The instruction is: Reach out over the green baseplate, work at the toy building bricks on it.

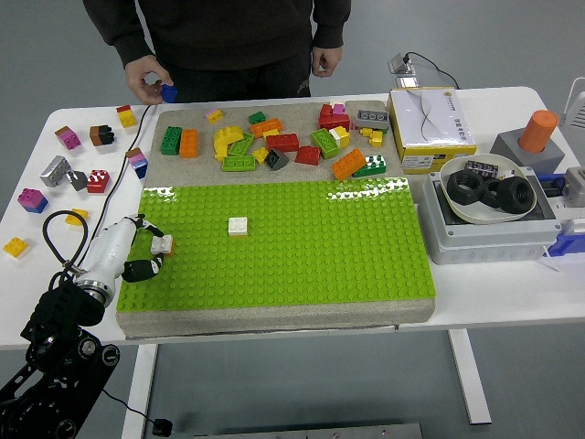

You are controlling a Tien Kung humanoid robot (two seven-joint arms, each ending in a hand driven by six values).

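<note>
White-shelled left hand [137, 251] pinches a small white toy brick [163, 244] over the green studded baseplate [302, 247]; next, seat it squarely onto the studs directly beneath.

A white bowl [454, 203] of black nuts [465, 186], beside a yellow box [430, 128].

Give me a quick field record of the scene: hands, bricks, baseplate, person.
left hand: at baseplate's left edge, fingers around a white brick
right hand: not in view
green baseplate: one loose white brick left of centre
brick pile: on the mat beyond the baseplate
person's hand: holding a blue brick at the far edge
</note>
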